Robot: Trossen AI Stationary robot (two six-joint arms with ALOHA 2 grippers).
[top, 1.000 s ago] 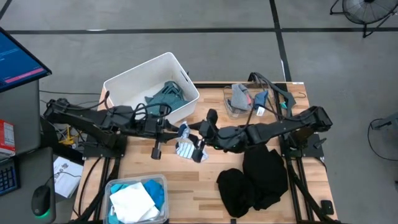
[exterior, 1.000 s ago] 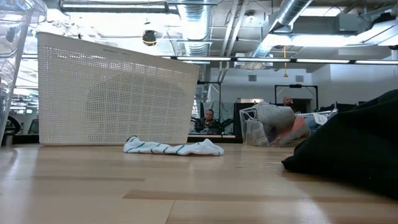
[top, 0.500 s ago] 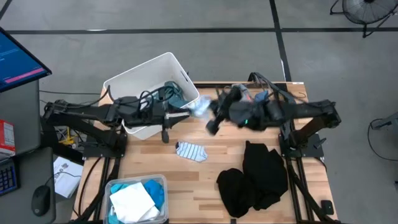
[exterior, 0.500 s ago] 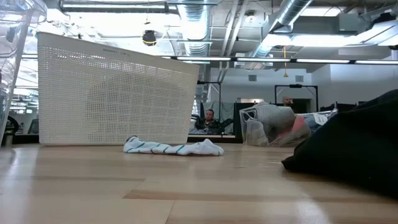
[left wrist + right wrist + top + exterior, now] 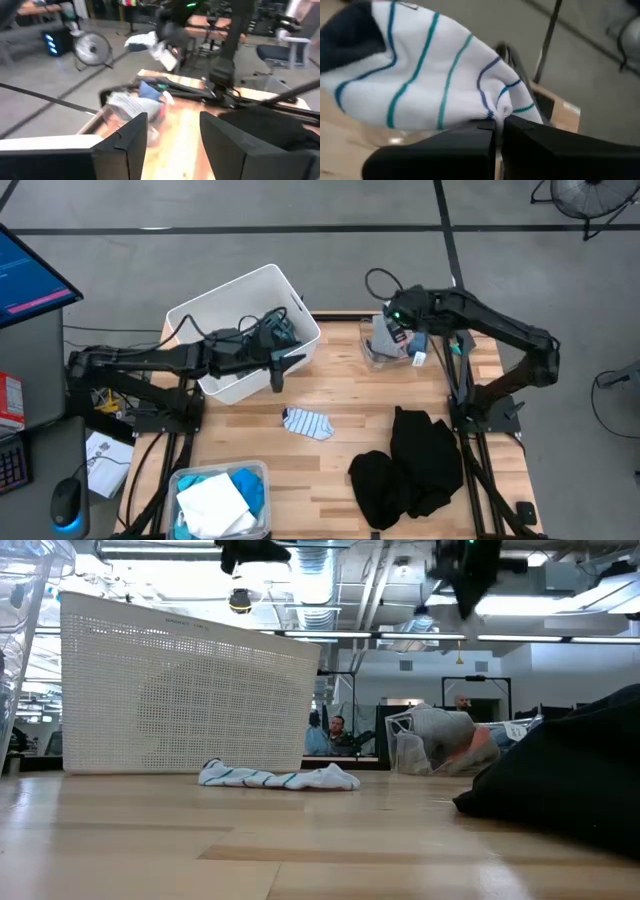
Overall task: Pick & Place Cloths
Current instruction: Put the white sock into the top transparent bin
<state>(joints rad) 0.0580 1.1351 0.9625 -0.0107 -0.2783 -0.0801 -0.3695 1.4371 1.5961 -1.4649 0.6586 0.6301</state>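
Start at your left gripper (image 5: pixel 280 371). It hangs by the near wall of the white bin (image 5: pixel 195 315), right at the rim. Its two fingers (image 5: pixel 125 145) stand partly apart and there is nothing between them. Inside the bin, just behind this gripper, lies a teal-grey shirt (image 5: pixel 272 328). Out in front of it, down on the wooden table (image 5: pixel 330 465), one striped sock (image 5: pixel 307 423) lies flat and alone. That sock is not yet put away.

Now look at your right gripper (image 5: pixel 397 323). It is up in the air over the small clear tub (image 5: pixel 372 356) at the far side of the table. Its fingers are pinched tight on another striped sock (image 5: pixel 430 80), white with teal and blue lines. The sock hangs out past the fingertips. Grey and orange socks (image 5: pixel 385 335) sit in the tub right under it.

So I think you are in the carrying step, with this sock close to its tub. Next you likely need to bring the gripper down over the tub and let the fingers open. Well to the near side of this gripper lie the big black clothes (image 5: pixel 410 465).
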